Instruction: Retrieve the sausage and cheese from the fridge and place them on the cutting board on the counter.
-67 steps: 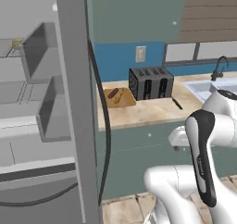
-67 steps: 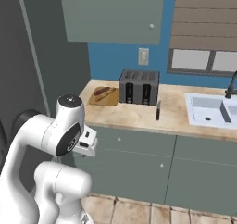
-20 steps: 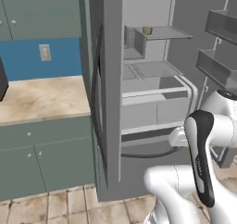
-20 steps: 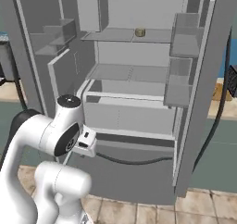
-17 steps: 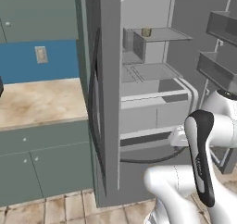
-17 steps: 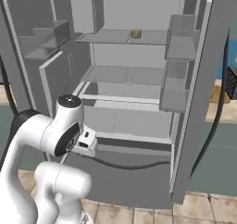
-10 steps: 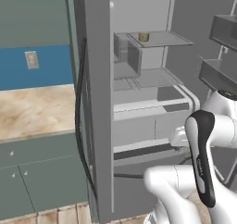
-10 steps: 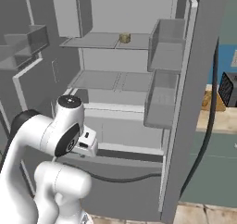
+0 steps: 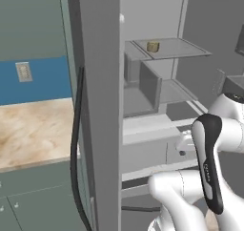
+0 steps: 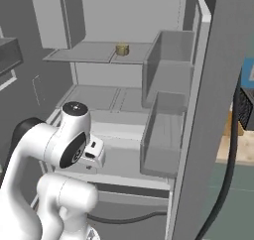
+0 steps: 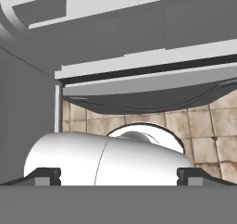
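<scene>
The fridge (image 10: 124, 16) stands open in front of me, its grey shelves bare except for the cheese (image 10: 122, 49), a small tan chunk on the upper shelf (image 9: 152, 46). The sausage is out of view. Past the right door's edge, a sliver of the orange-brown cutting board (image 10: 231, 124) shows on the counter (image 10: 243, 152). My arm is folded low before the fridge, well below the cheese. In the hand view my gripper (image 11: 118, 176) is open and empty, its fingertips (image 11: 46, 176) wide apart, facing the fridge's bottom drawer and the tiled floor.
The left fridge door (image 9: 97, 106) stands edge-on, close in front, with a dark handle (image 9: 76, 149). The right door (image 10: 198, 135) carries grey bins (image 10: 161, 145). A beige counter (image 9: 33, 125) lies left of the fridge. A black toaster (image 10: 245, 107) peeks past the right door.
The whole picture has shifted: the base has come closer to the open fridge, whose shelves now loom larger. The arm keeps its folded pose and the gripper stays open.
</scene>
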